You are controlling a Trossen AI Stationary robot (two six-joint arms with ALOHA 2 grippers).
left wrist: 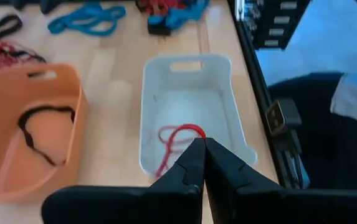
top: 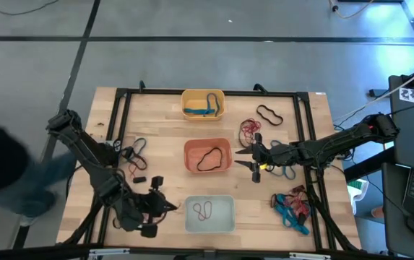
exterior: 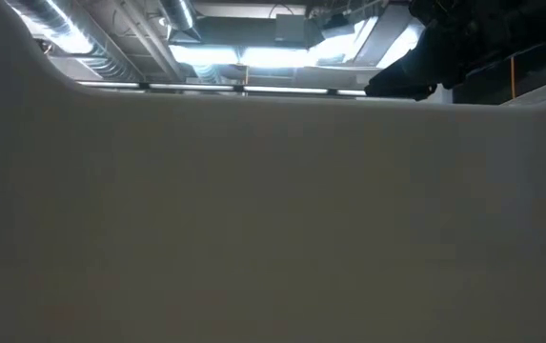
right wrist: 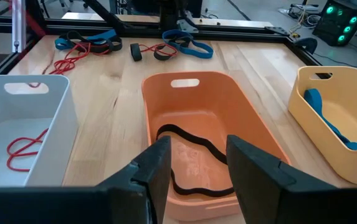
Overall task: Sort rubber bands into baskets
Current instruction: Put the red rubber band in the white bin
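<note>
right gripper (top: 256,162) hangs just right of the orange basket (top: 207,156), jaws spread and empty. loose bands (red loop (top: 249,129) nearest) lie beyond it, away from that basket. left gripper (top: 165,206), jaws pressed together, sits left of the white basket (top: 209,214).

A light wooden table (top: 160,180) with a black frame (top: 207,94) stands on a grey floor (top: 192,43) crossed by dark lines; ceiling lights (exterior: 282,57) shine overhead.

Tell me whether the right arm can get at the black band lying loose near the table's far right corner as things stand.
Probably yes. The right gripper hangs open beside the red-orange basket, holding nothing, and the black band lies alone on bare wood on that arm's side. Only a red band tangle lies between, flat on the table.
</note>
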